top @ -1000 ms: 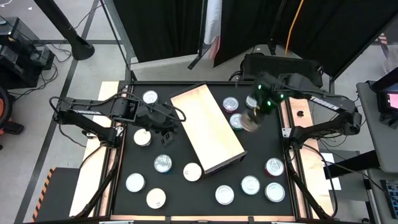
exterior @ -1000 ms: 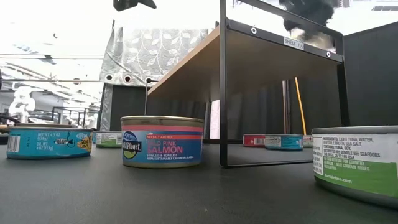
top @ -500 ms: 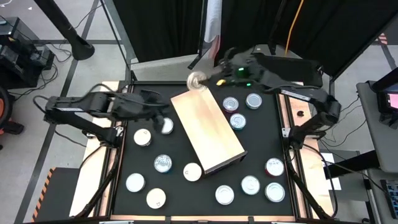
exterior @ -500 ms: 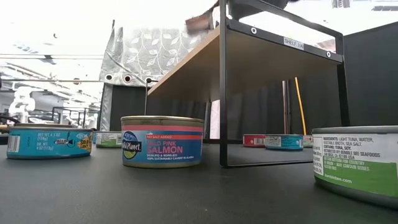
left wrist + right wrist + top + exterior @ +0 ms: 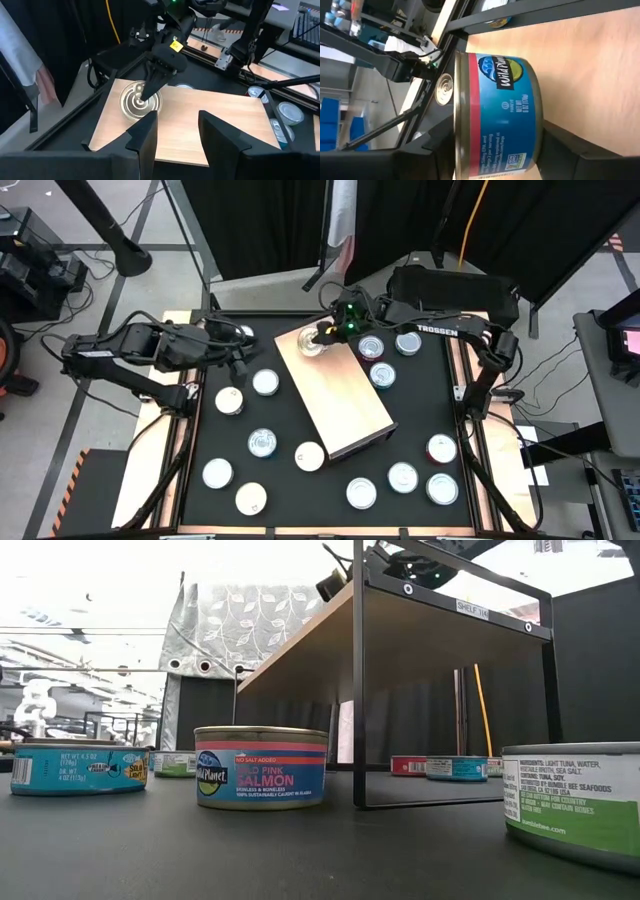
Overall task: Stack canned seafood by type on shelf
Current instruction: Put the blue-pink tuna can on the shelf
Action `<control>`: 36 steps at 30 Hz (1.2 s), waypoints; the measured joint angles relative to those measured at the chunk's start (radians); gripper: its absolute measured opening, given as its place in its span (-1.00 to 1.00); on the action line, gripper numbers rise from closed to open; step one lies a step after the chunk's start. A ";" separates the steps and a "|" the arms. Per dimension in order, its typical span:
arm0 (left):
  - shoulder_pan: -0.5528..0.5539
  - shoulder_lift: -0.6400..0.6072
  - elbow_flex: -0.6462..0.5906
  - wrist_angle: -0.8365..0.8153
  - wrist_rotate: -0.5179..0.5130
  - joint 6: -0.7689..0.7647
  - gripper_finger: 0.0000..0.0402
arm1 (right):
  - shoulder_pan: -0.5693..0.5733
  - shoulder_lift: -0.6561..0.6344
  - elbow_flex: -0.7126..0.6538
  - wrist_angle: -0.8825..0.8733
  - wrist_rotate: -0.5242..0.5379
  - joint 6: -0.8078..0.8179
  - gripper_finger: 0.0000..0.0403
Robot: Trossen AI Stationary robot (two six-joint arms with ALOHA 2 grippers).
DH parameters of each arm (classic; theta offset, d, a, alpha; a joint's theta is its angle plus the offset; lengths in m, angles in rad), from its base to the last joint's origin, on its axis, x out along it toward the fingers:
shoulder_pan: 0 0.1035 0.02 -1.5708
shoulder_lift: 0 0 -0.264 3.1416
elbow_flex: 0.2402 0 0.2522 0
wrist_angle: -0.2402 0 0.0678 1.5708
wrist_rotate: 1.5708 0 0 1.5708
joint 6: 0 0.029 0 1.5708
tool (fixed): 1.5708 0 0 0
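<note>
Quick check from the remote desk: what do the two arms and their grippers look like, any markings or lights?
Both arms are dark, jointed and matte. The right arm carries white lettering on one link, green lights near its wrist and a yellow sticker seen in the left wrist view. The left gripper has two flat, angular black fingers.

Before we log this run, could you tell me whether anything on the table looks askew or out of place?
The shelf sits slanted across the black table rather than square to its edges. The tins around it stand upright, nothing spilled. The right gripper has a tin at the shelf's far corner; the left gripper waits beside the shelf.
</note>
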 joint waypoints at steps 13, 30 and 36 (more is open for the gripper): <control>0.000 0.039 -0.001 -0.056 0.021 0.003 -0.28 | -0.005 -0.011 0.034 -0.094 0.093 -0.184 0.77; -0.027 0.039 -0.005 -0.179 0.004 -0.111 -0.28 | 0.096 -0.142 0.149 -0.379 0.214 -0.567 0.54; -0.027 0.040 -0.028 -0.175 -0.018 -0.116 -0.28 | 0.132 -0.077 0.148 -0.383 0.215 -0.604 0.00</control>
